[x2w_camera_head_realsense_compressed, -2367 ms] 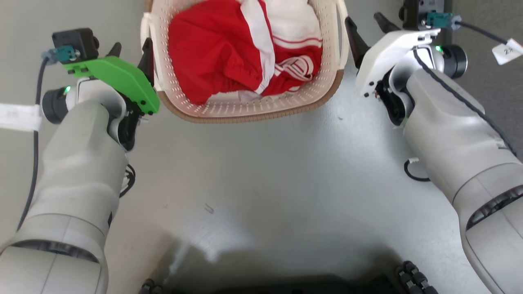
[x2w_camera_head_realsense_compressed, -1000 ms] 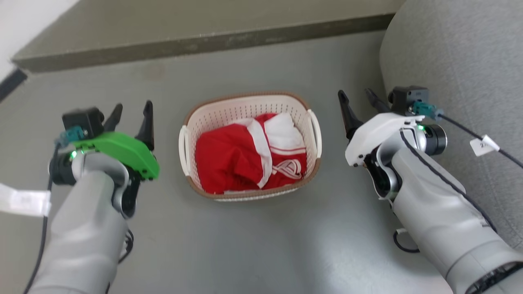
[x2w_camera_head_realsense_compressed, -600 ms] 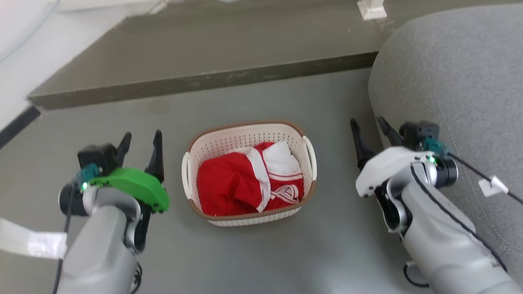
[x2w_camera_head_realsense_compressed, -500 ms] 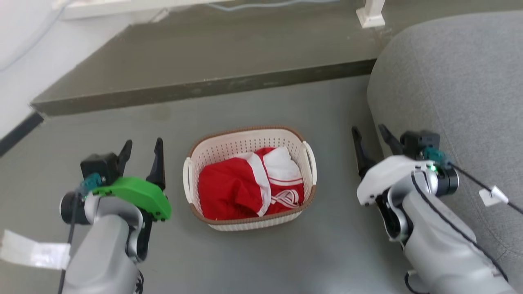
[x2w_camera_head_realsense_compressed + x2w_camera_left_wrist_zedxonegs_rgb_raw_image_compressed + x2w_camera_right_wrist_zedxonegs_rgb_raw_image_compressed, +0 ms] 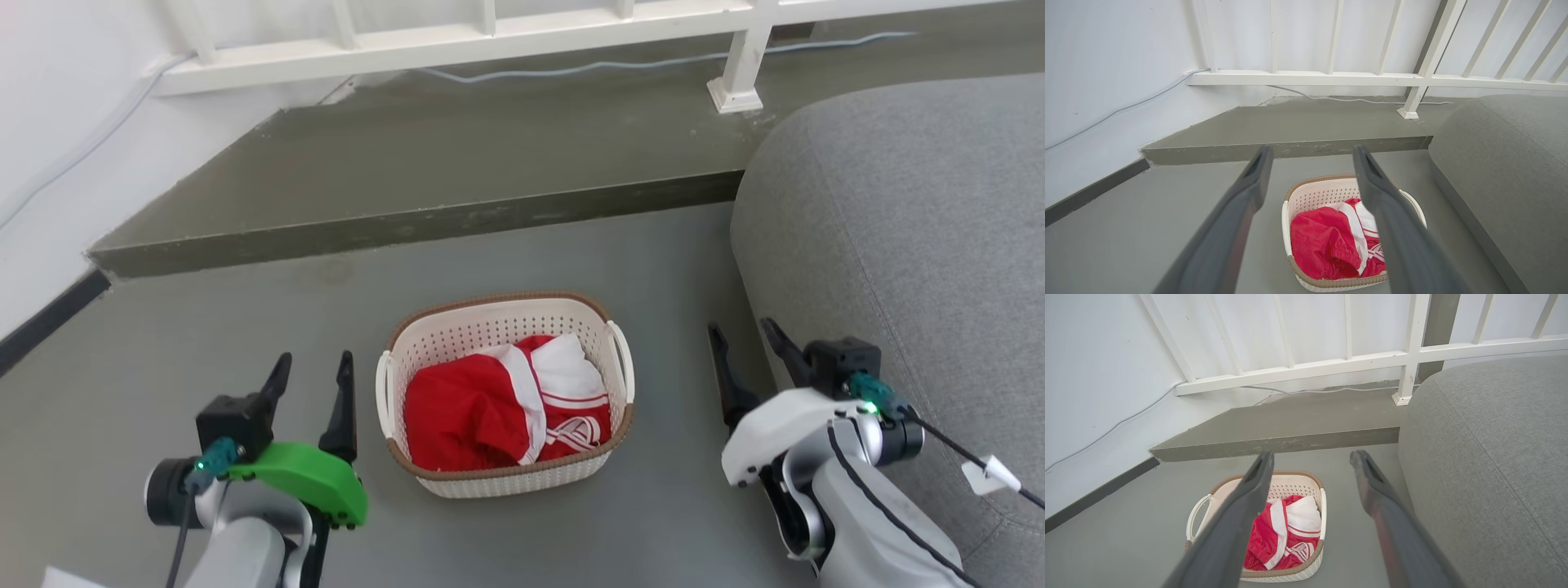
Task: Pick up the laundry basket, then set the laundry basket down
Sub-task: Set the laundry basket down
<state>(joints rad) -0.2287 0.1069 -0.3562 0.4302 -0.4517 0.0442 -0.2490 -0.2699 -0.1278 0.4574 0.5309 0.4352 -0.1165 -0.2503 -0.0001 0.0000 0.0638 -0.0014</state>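
- Green cover plate (image 5: 302, 482) tops the left gripper (image 5: 315, 359) at the lower left of the head view. Its jaws stand well spread with nothing between them, near the basket's left side but apart from it.
- White-shelled, the right gripper (image 5: 741, 327) hangs at the lower right. Its jaws are likewise spread and empty, in the gap between basket and sofa.
- Between the two grippers, the laundry basket (image 5: 490, 327) sits upright on the grey floor (image 5: 204, 343), touched by neither. A red-and-white garment (image 5: 473, 408) lies bunched inside it.
- To the basket's right bulges a grey fabric sofa (image 5: 898, 229).
- Beyond the basket, a low concrete step (image 5: 424, 220) runs across the floor.
- Farthest off, a white railing (image 5: 457, 37) stands on that step before a white wall. A pale cable (image 5: 653, 61) trails along the railing's foot.
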